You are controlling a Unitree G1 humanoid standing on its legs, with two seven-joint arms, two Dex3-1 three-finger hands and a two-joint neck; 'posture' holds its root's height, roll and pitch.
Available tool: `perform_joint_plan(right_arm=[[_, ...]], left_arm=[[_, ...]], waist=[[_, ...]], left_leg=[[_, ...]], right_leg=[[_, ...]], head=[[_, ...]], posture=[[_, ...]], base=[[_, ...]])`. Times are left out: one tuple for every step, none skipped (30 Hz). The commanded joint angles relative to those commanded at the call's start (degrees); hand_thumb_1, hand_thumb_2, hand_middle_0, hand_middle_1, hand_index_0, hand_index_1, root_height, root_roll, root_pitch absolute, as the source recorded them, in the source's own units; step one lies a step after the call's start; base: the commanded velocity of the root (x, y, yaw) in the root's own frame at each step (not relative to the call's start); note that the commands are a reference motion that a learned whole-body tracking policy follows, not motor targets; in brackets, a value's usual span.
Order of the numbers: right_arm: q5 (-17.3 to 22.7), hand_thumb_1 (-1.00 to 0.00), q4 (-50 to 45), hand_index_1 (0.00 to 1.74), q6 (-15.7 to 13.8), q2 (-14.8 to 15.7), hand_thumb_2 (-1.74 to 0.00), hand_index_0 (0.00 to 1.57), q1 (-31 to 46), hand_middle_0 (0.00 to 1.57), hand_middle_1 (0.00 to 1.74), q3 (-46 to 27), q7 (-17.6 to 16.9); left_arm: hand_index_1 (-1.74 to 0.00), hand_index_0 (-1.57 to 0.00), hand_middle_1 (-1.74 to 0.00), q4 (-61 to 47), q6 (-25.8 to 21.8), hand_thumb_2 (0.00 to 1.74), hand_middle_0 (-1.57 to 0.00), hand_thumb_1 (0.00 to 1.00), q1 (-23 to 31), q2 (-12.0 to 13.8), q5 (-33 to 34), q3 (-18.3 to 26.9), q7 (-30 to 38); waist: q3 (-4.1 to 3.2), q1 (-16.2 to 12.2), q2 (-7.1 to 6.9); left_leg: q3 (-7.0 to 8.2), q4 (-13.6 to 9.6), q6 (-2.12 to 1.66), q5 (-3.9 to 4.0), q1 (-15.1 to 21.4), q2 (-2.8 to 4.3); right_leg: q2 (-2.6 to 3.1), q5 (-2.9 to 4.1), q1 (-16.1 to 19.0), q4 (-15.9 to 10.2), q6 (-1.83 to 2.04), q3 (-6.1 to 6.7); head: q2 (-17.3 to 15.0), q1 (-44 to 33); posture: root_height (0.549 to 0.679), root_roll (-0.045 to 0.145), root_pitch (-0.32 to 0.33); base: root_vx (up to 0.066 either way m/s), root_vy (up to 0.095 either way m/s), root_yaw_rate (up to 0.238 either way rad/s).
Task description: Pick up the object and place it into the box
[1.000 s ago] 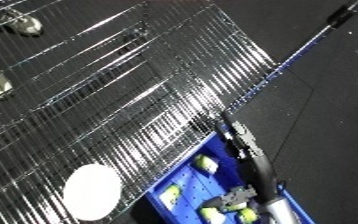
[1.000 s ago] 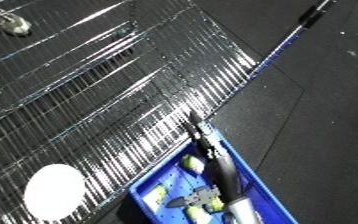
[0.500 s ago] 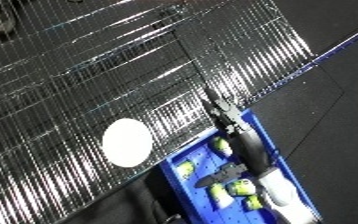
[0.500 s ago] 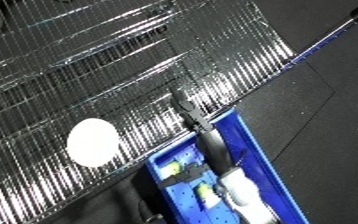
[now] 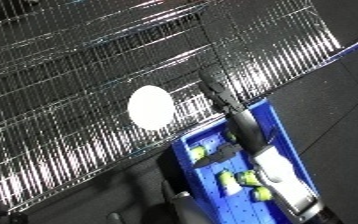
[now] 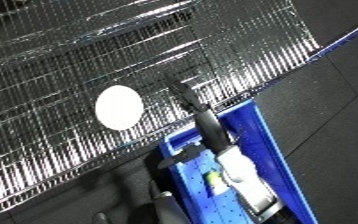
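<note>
Over the blue bin point(image 5: 285, 145) at lower right, the right hand point(image 5: 218, 93) stretches up and left from its white and silver forearm point(image 5: 278, 172), black fingers straight and relaxed, holding nothing, tips reaching past the bin's far rim onto the wire mesh rack point(image 5: 87, 65). On the rack just left of the hand lies a flat white round object point(image 5: 150, 107), apart from the fingers and outside the bin; yellow-green balls point(image 5: 243, 177) sit inside the bin beside the forearm. Left hand shows in part at the bottom left corner of the left eye view.
</note>
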Motion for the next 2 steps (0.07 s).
perform_joint_plan(right_arm=[[0.0, 0.0, 0.4, 0.0, 0.0, 0.1, 0.0, 0.0, -0.2, 0.0, 0.0, 0.2, 0.2], [0.1, 0.0, 0.7, 0.0, -0.1, 0.2, 0.0, 0.0, -0.5, 0.0, 0.0, 0.4, 0.4]], left_arm=[[-1.74, -1.57, -1.74, -0.1, 0.0, 1.74, -1.57, 1.0, 0.1, 0.0, 0.0, -0.1, -0.1], [-1.74, -1.57, -1.74, -0.2, 0.1, 1.74, -1.57, 1.0, 0.2, 0.0, -0.1, -0.1, -0.2]], waist=[[0.07, 0.1, 0.07], [0.15, 0.2, 0.14]], left_leg=[[0.01, 0.3, 0.04, -0.13, -0.1, -0.03], [0.0, 0.5, 0.08, -0.28, -0.2, -0.06]], right_leg=[[-0.06, -0.04, -0.1, 0.2, 0.01, -0.01], [-0.1, -0.08, -0.3, 0.5, 0.03, 0.0]], head=[[0.6, 0.0], [0.9, 0.3]], posture=[[0.624, 0.063, -0.013], [0.623, 0.063, -0.014]], base=[[0.062, 0.018, 0.052], [0.061, 0.017, 0.051]])
